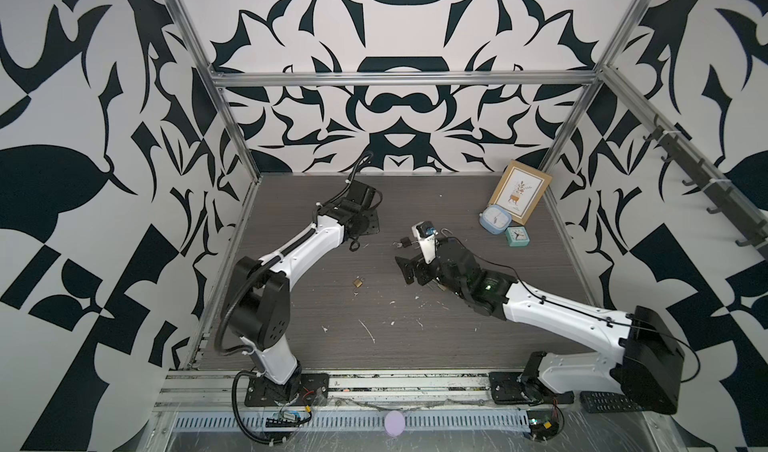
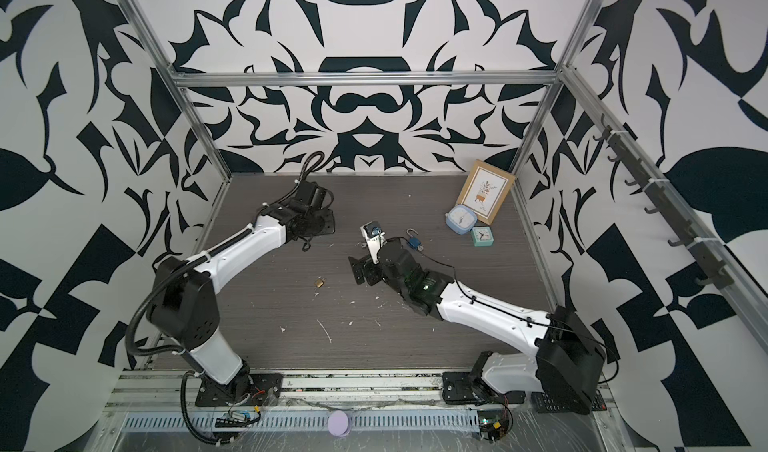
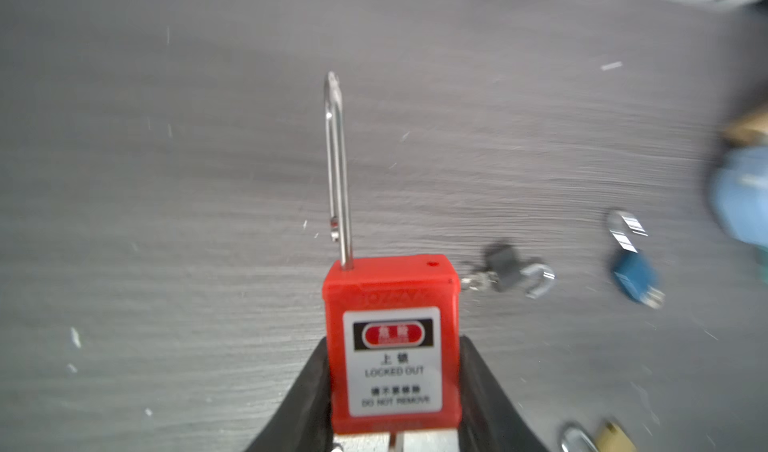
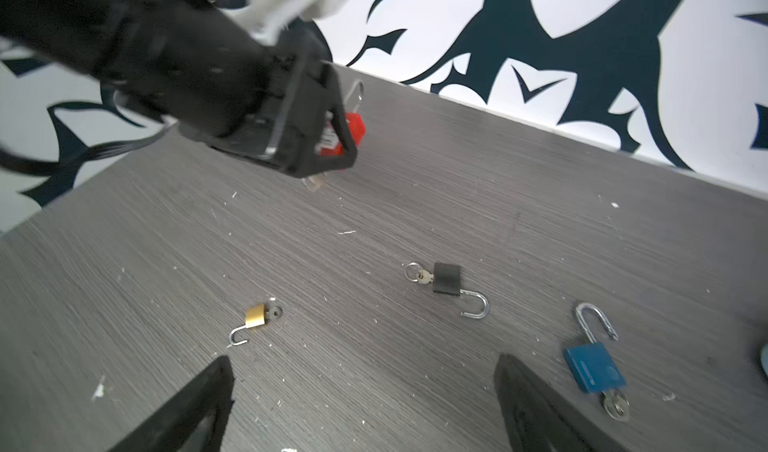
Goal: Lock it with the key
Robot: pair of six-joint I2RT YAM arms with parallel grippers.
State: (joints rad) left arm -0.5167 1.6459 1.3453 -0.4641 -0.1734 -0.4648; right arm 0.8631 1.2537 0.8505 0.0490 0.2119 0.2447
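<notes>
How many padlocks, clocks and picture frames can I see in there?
Padlocks: 5 (red padlock, black padlock, blue padlock, two gold padlocks)
Clocks: 2 (pale blue clock, teal clock)
Picture frame: 1
Total: 8

Red padlock [image 3: 392, 338], long shackle [image 3: 338, 171] open

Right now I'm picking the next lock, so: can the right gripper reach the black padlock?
Probably yes: the right gripper is open and empty, and the black padlock lies uncovered just ahead of it.
</notes>
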